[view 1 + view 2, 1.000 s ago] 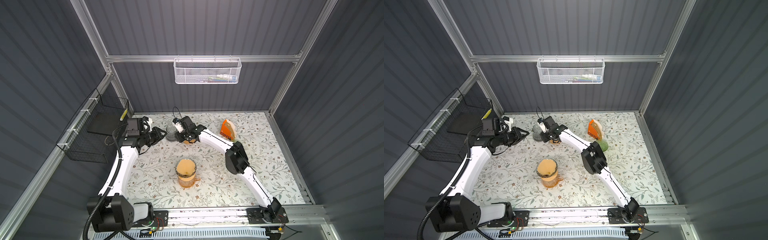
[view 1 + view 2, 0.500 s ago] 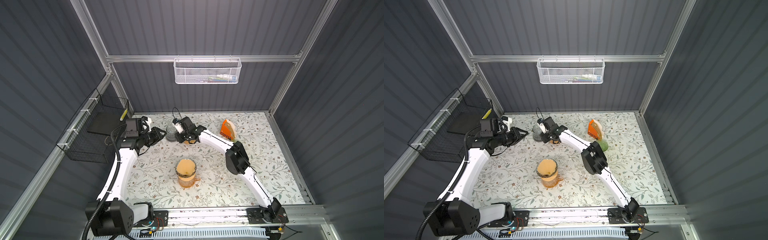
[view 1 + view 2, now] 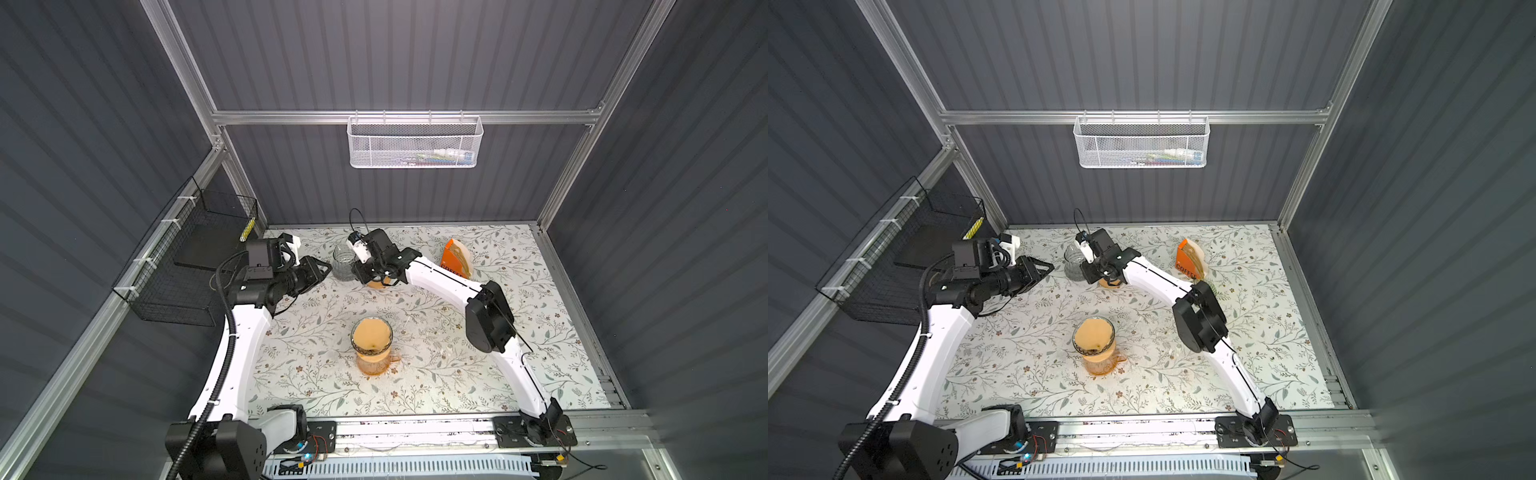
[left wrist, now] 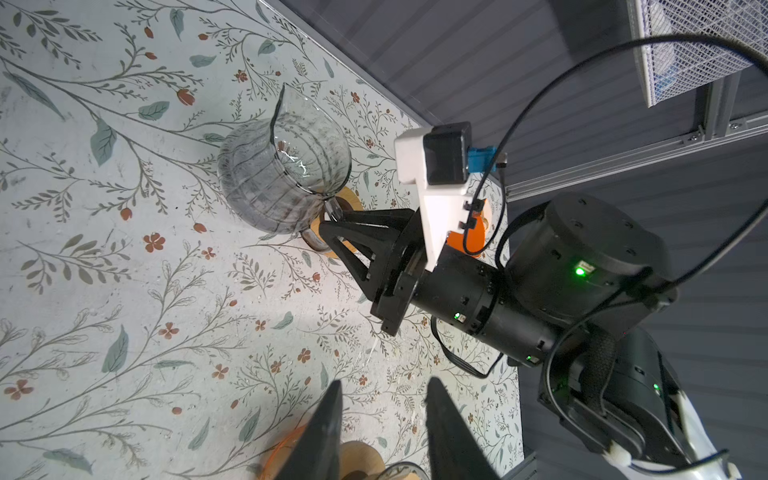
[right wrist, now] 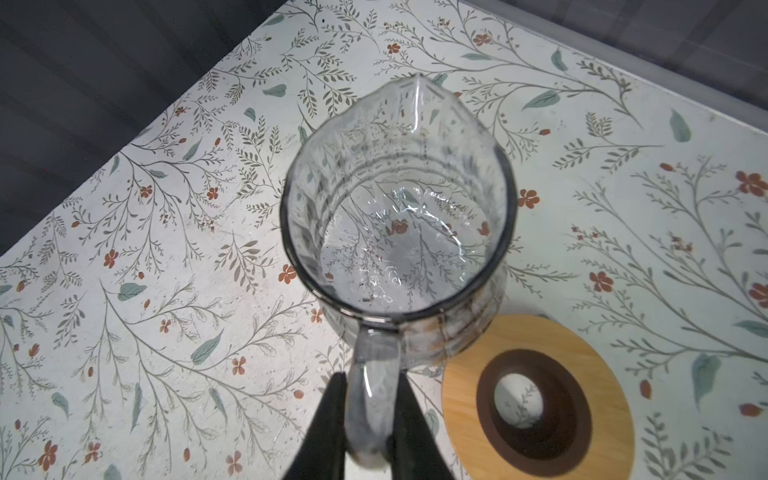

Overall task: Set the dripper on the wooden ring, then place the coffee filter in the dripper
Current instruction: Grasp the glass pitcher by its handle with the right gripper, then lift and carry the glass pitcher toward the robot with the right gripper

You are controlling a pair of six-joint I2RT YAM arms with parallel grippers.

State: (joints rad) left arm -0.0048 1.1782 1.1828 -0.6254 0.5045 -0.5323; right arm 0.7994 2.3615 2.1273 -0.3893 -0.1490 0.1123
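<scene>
Pitcher of clear glass [image 5: 395, 216]: handle [image 5: 373, 359] clamped in my right pincer [image 5: 370, 376].
Left pincer [image 4: 384, 382]: I see it parted, holding nothing.

Clear ribbed glass pitcher [image 5: 395, 232] held upright far centre above floral-print table [image 3: 436, 374], round wooden ring with dark centre [image 5: 540, 399] just beside it. White mesh basket [image 3: 415, 143] hung on far wall, black wire basket [image 3: 178, 282] left.

Robot lab (aluminium frame [image 3: 282, 117])
</scene>
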